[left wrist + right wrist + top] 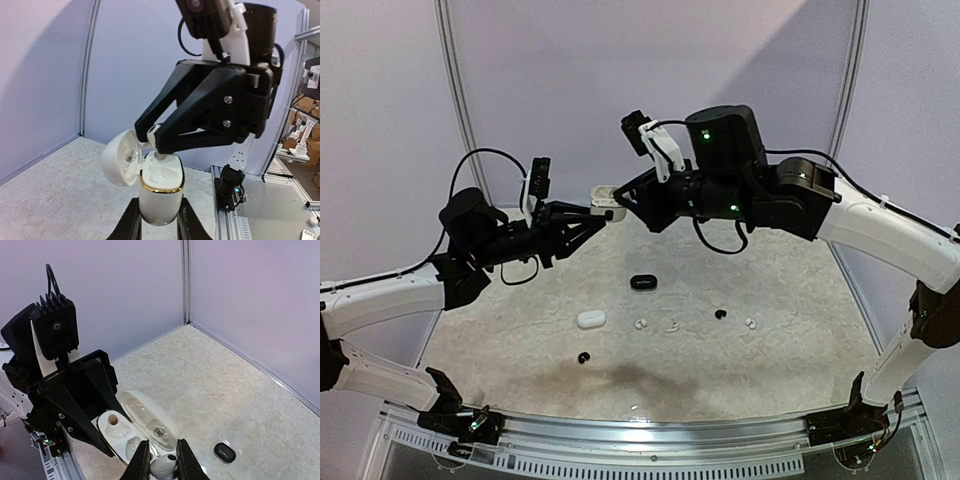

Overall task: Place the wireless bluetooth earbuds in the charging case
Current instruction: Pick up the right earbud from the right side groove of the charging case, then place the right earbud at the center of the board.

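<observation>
One earbud (164,466), likely light and slippery, sits pinched by its bulb in my right tool (160,456); my left tool (158,222) clamps the rigid case (161,175).

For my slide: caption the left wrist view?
Left gripper holds open white case; right gripper holds white earbud over it.

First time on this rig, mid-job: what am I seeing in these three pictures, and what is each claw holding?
Two robot arms, each ending in a two-finger gripper. The wide picture looks down from above and behind; the others come from wrist cameras. The left gripper clamps an open white charging case. The right gripper pinches a white earbud at its opening. On the table lie a black case, a second white case, three white earbuds and two black earbuds.
</observation>
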`<control>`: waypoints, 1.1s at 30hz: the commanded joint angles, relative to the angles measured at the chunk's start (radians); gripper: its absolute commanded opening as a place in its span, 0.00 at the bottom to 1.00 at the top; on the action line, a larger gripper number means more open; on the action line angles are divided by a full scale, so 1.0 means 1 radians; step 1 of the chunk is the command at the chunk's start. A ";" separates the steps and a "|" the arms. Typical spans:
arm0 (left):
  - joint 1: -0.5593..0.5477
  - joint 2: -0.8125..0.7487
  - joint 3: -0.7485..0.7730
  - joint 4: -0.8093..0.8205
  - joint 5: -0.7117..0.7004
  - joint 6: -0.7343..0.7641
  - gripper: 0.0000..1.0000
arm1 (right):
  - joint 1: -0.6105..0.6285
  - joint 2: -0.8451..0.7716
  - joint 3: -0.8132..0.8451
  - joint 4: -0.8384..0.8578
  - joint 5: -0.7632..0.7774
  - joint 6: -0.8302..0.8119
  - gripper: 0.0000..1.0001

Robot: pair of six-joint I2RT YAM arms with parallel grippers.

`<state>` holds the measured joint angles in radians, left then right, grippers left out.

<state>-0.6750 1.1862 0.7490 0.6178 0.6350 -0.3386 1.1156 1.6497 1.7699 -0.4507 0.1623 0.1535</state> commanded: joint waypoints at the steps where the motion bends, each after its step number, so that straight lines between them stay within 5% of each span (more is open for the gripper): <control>1: 0.015 0.004 0.003 0.105 0.147 -0.020 0.00 | -0.057 -0.083 -0.105 0.095 -0.217 0.027 0.11; 20: 0.005 0.022 0.018 0.159 0.256 -0.001 0.00 | -0.087 -0.179 -0.122 0.288 -0.617 0.034 0.10; 28: 0.002 0.018 0.029 0.146 0.280 -0.051 0.00 | -0.088 -0.150 -0.101 0.267 -0.769 0.028 0.09; 33: -0.009 0.017 0.030 0.149 0.339 -0.015 0.00 | -0.088 -0.101 -0.027 0.112 -0.768 -0.012 0.08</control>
<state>-0.6678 1.1984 0.7605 0.7517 0.9123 -0.3756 1.0325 1.5097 1.6836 -0.2207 -0.5652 0.1749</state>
